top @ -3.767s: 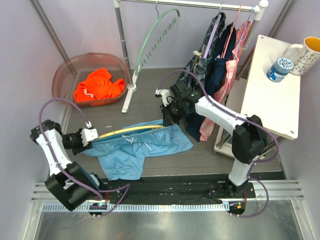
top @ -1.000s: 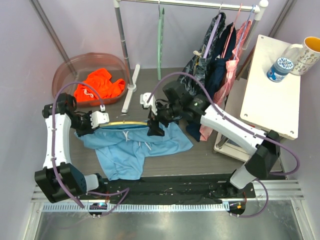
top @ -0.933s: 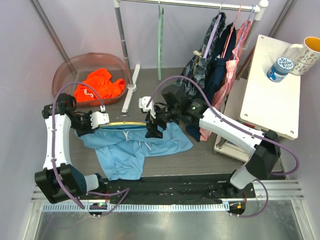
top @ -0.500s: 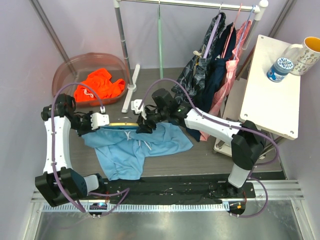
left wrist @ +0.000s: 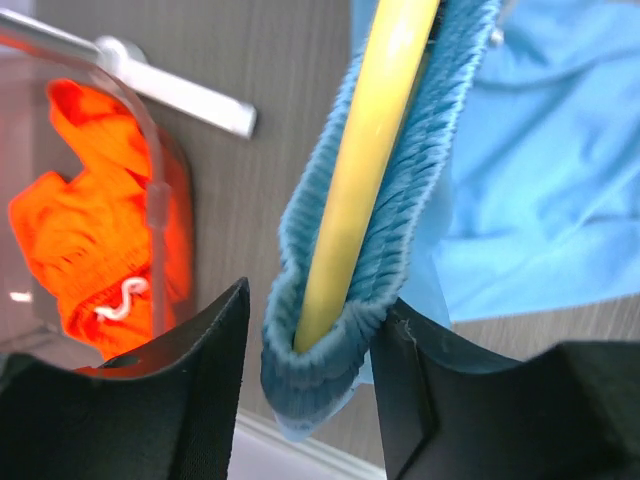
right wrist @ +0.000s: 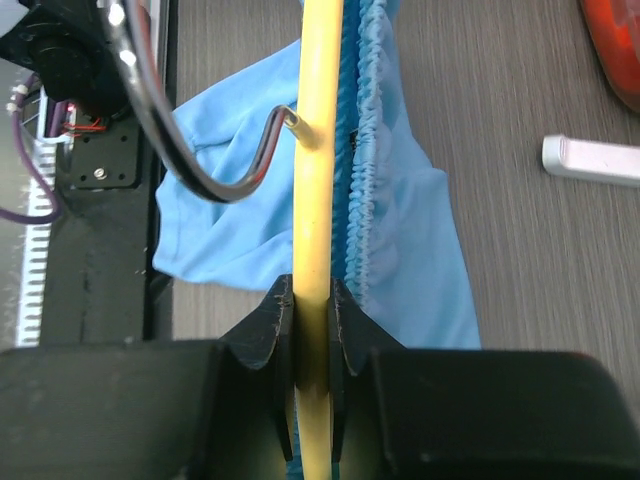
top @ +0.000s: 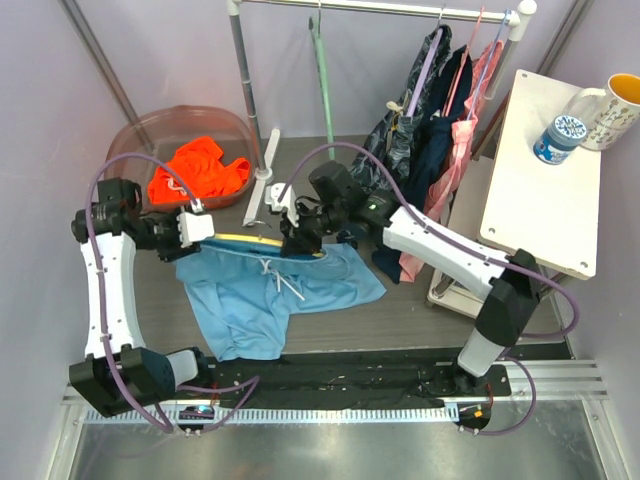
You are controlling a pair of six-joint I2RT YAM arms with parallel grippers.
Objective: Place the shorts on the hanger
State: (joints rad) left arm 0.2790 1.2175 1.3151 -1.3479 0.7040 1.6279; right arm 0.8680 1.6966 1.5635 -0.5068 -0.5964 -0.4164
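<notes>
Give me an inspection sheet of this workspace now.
Surface: dark wood-grain table.
Job's things: shorts, waistband wrapped over one hanger end; legs lie on the table.
Clutter: orange garment in basin; mug and bottle on side table.
Grippers: left gripper open around the waistband end; right gripper shut on the hanger.
Cables: purple cable loops along both arms; no snag seen.
Surroundings: rail with green hanger and dark clothes.

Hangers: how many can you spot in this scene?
3. The yellow hanger sits inside the waistband of the blue shorts; a pale green hanger hangs on the rail; a purple hanger there carries dark clothes. More may hide among those clothes.
</notes>
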